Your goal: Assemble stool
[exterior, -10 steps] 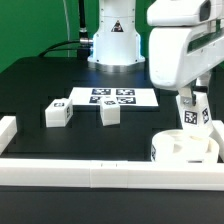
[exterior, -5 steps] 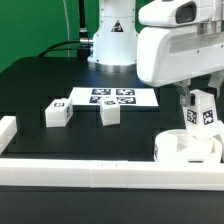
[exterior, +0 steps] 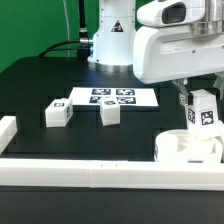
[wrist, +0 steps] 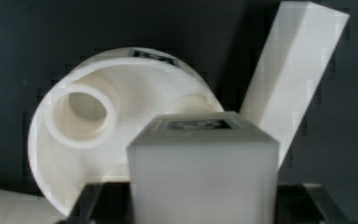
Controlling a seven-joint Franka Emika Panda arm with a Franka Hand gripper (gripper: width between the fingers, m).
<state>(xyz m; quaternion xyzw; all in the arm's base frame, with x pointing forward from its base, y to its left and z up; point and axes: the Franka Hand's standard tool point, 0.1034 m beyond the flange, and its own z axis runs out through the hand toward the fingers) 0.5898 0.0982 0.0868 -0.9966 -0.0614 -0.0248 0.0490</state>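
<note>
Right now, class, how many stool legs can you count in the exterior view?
3. The first leg and second leg sit loose on the table before the marker board; the third leg is in the jaws over the seat. The arm may hide others.

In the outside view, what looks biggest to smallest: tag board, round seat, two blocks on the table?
1. The marker board and the seat: too close to rank; the board is wider, the seat taller, nearer and partly hidden.
2. The two loose legs: smallest, and alike.
</note>
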